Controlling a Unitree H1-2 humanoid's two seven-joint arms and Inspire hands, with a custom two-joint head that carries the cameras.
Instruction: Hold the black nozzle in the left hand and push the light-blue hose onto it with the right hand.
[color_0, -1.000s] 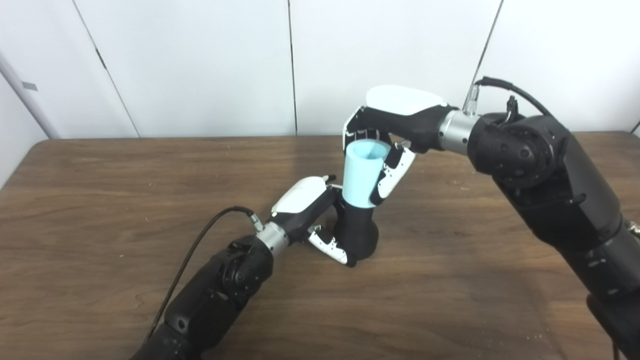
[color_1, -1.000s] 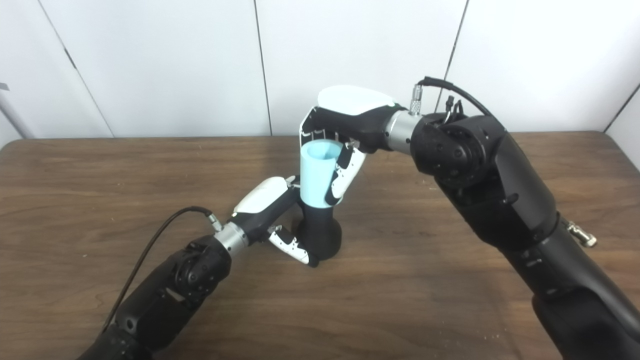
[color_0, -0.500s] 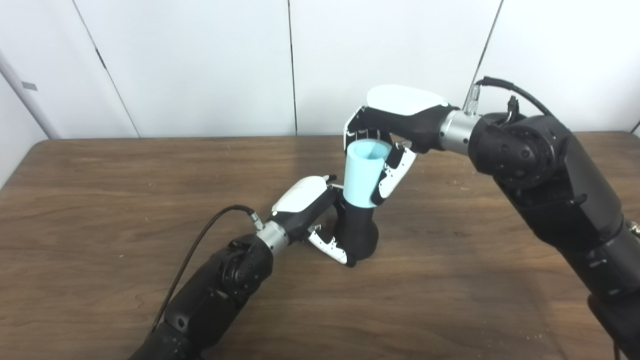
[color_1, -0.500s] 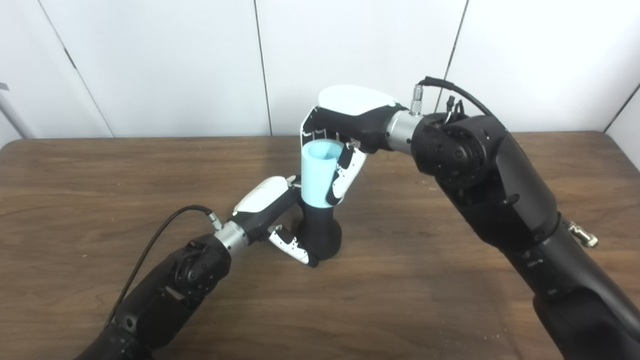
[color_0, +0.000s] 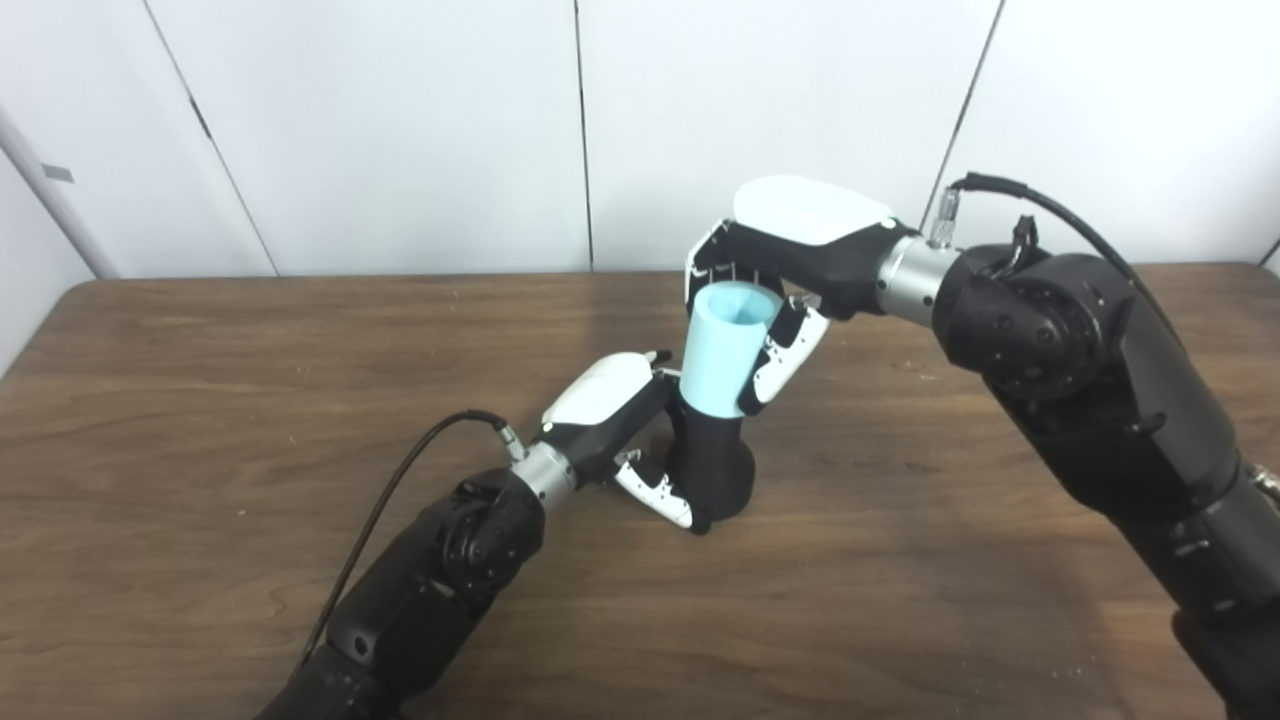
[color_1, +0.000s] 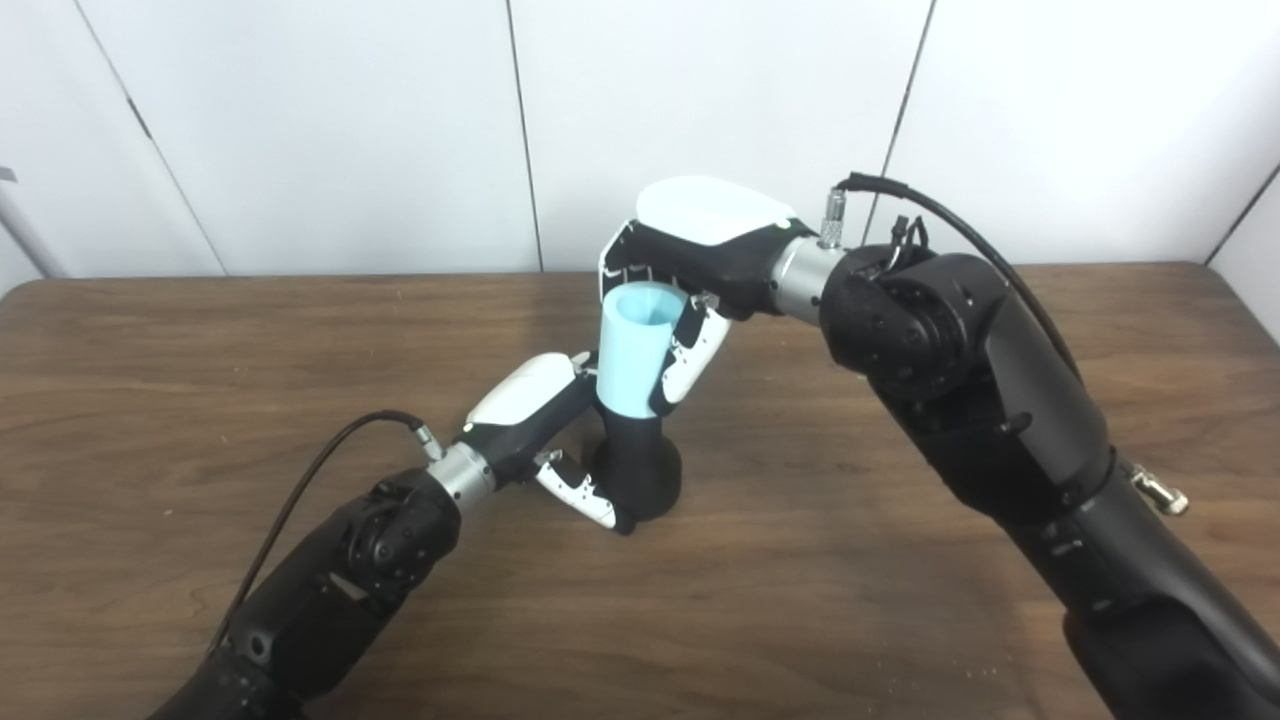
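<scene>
Light-blue hose seated on black nozzle, both hands gripping

Light-blue hose (color_0: 722, 352) stands near-upright, leaning slightly right at the top, its lower end over the neck of the black nozzle (color_0: 712, 468), mid-table. Open hose mouth faces up toward the cameras.

Left hand (color_0: 622, 425) is wrapped around the nozzle from the left side, thumb on the black body low down, fingers curled behind the neck. Looks like it is there to brace the nozzle so its wide base stays planted on the wooden table (color_0: 200, 400) and does not tip under a push from above.

Right hand (color_1: 690, 285) comes in from the far right and clamps the hose near its top, fingers (color_1: 682, 362) running down the right side, others behind the rim. High grip probably lets it press down along the hose axis.

How deep the hose sits on the neck cannot be told; the joint is partly hidden by the left hand.

Counts: one hose, one nozzle, two hands, both occupied. One black cable (color_0: 400, 480) loops off the left wrist, one off the right wrist. Nothing else on the table that I can make out
</scene>
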